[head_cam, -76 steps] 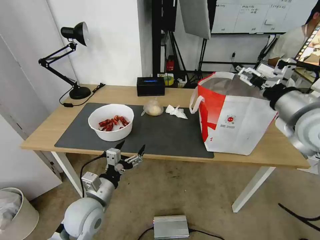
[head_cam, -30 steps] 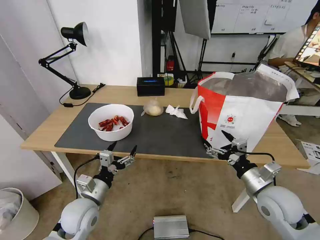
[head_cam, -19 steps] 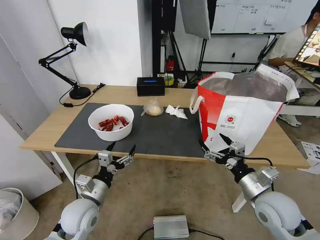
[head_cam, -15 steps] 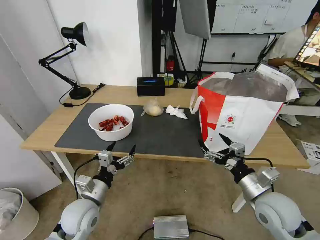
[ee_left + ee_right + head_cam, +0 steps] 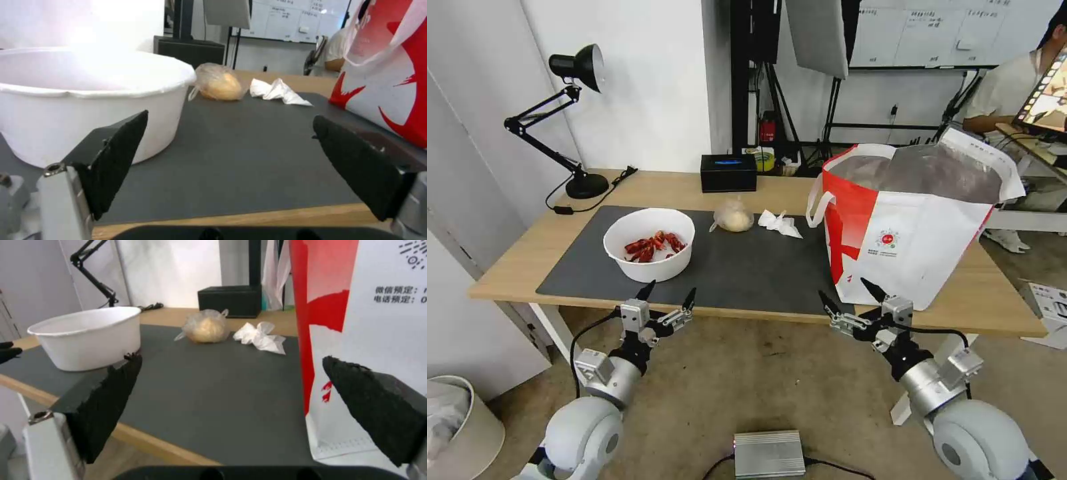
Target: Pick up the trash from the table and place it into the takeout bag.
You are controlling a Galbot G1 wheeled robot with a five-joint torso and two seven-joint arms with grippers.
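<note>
Both the left gripper (image 5: pixel 668 298) and right gripper (image 5: pixel 848 295) are held wide open, empty, the left lowered slightly and the right a lot since before, near the table (image 5: pixel 520 263) edge.

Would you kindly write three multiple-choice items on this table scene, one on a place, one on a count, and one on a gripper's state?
1. Where does the crumpled tissue lie?
A. inside the bowl
B. on the mat between the knotted bag and the takeout bag
C. on the floor

2. How many pieces of trash lie on the table?
A. one
B. three
C. five

3. How is the right gripper?
A. open and empty
B. shut on the tissue
C. shut on the bag handle

Answers: 1 B, it lies between the two. 2 B, bowl, knotted bag, tissue. 3 A, fingers spread before the table edge.
</note>
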